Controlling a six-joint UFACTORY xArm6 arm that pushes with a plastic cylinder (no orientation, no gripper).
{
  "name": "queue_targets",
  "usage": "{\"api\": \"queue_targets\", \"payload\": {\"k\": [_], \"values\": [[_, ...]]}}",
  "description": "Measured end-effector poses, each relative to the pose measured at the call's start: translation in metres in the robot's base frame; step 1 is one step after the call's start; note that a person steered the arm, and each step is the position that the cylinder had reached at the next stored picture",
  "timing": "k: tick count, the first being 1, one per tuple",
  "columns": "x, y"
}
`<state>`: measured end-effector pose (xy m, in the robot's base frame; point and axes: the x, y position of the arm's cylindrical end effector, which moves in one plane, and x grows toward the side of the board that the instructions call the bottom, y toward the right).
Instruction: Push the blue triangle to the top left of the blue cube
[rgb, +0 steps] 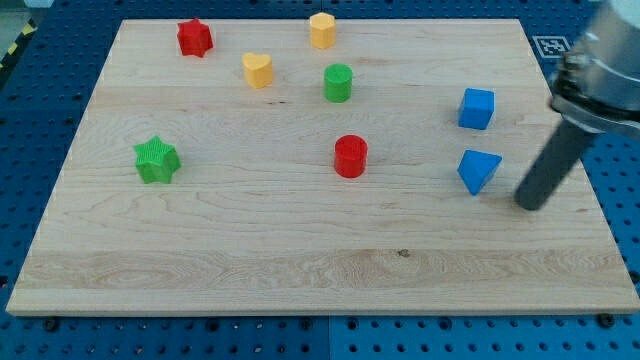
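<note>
The blue triangle (478, 170) lies on the wooden board (300, 260) at the view's right. The blue cube (477, 108) sits just above it, a small gap apart. My tip (531, 203) rests on the board to the right of the blue triangle and slightly below it, a short gap away, not touching it. The dark rod slants up to the arm at the view's right edge.
A red cylinder (351, 156) stands near the middle. A green cylinder (338, 82), yellow heart (258, 70), yellow hexagon block (322, 30) and red star (194, 38) are toward the top. A green star (156, 160) is at the left.
</note>
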<state>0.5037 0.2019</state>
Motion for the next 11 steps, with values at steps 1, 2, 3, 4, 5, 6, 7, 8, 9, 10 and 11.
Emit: {"api": "queue_targets", "payload": {"k": [1,2,3,4,5,6,7,8,9,10,11], "values": [[-0.064,-0.047],[-0.093,-0.064],[-0.084,-0.045],[-0.057,-0.05],[-0.03,-0.064],[-0.021,-0.097],[-0.058,-0.114],[-0.091,-0.096],[-0.074,-0.092],[-0.038,-0.09],[-0.069,-0.072]]}}
